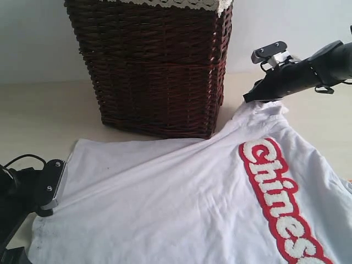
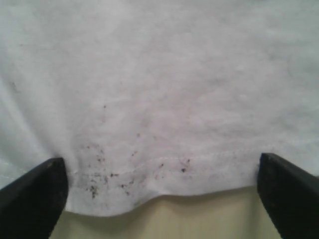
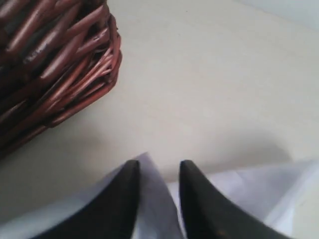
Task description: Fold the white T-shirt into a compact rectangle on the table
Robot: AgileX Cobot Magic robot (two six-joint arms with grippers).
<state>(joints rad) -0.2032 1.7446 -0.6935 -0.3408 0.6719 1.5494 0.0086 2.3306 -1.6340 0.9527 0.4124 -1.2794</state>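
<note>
While the white T-shirt (image 1: 181, 203) lies spread on the table (image 1: 38, 110), my left gripper (image 2: 159, 162) stands wide astride its hem (image 2: 199, 169); my right gripper (image 3: 158, 167) sits narrow on the corner (image 1: 265, 108) by the basket (image 1: 154, 66) — gripping or not, I cannot tell. A shallow bite could slip mid-fold.

T-shirt (image 1: 181, 203) on table (image 1: 38, 110), basket (image 1: 154, 66) behind it, left hand (image 2: 159, 191) at its left edge, right hand (image 3: 159, 169) far right.

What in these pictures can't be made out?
- Exterior view: the white T-shirt, end of its lettering cut off by the bottom edge.
- Exterior view: the wicker basket, inside cut off by the top edge.
- Right wrist view: whether the right pincer grips fabric; its fingers cover the contact.
</note>
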